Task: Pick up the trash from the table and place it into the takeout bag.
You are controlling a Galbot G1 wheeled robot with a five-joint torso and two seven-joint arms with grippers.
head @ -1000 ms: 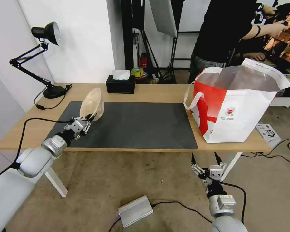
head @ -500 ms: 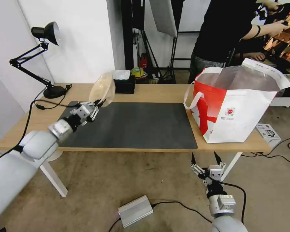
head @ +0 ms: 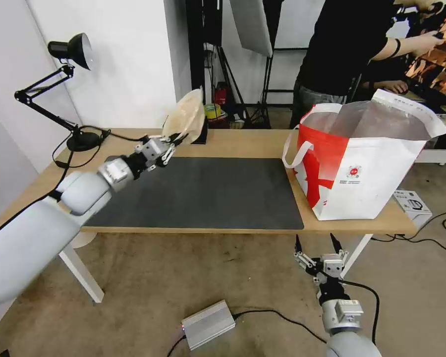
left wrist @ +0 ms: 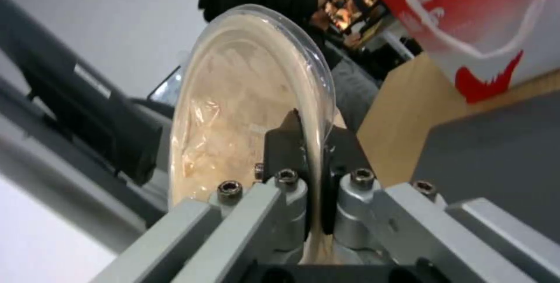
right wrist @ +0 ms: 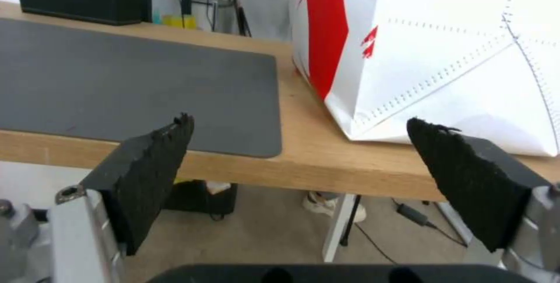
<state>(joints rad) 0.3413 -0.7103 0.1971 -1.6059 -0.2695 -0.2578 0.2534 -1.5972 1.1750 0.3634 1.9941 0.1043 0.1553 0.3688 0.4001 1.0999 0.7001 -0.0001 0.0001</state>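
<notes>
A long light-wood counter (head: 243, 141) carrying a dark grey mat (head: 203, 191) fills the scene, with the red-and-white takeout bag (head: 362, 163) standing at its 3 o'clock end, foil-lined mouth gaping upward, seemingly left open to take the trash from above. The left arm reaches over the mat toward 11 o'clock, its left pincer (head: 176, 140) clamped on the rim of a clear plastic bowl (head: 186, 116). The bowl is carried clear of the counter and tipped on edge, in front of the black tissue box, well apart from the bag. In the left wrist view the two black fingertips (left wrist: 280, 143) pinch the bowl's thin rim (left wrist: 318, 99) between them, a hold that likely explains its tilt. The right pincer (head: 318, 248) hangs below the counter's front edge at 5 o'clock, jaws spread wide and holding nothing, parked. No other trash is visible on the mat.
</notes>
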